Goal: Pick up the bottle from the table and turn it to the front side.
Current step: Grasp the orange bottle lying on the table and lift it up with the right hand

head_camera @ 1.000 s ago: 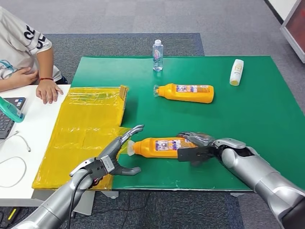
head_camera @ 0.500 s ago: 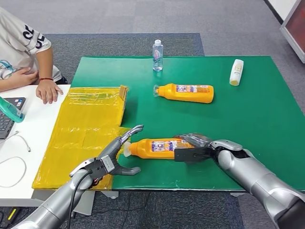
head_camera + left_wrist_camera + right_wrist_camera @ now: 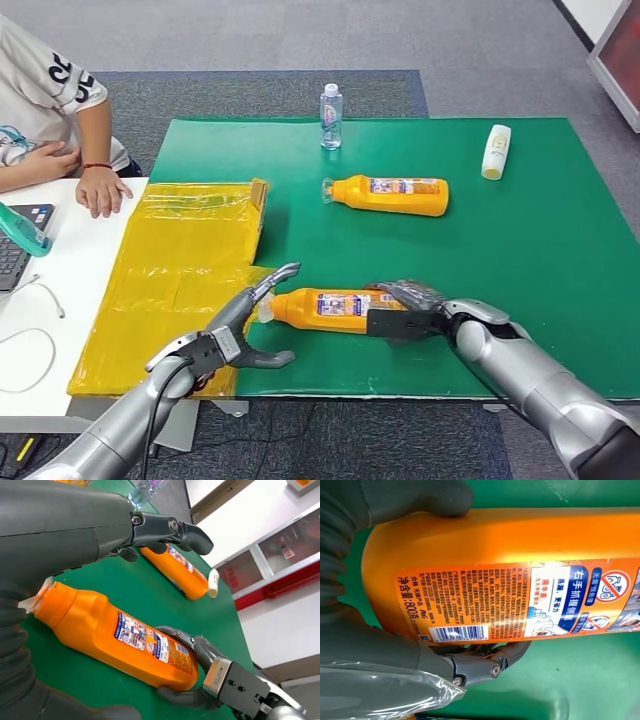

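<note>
The right hand [image 3: 398, 310] is gripping the base of the near orange plastic bottle [image 3: 328, 309] lying on the green table mat [image 3: 528, 240], while the left hand [image 3: 238, 335] is waiting open-fingered at its cap, so lifting and rolling probably come next.

Bottle [image 3: 332, 309], right hand [image 3: 398, 309] farther left.

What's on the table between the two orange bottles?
Nothing but bare green mat. The head view shows an open stretch between the far orange bottle and the near orange bottle that the right robot hand grips.
</note>
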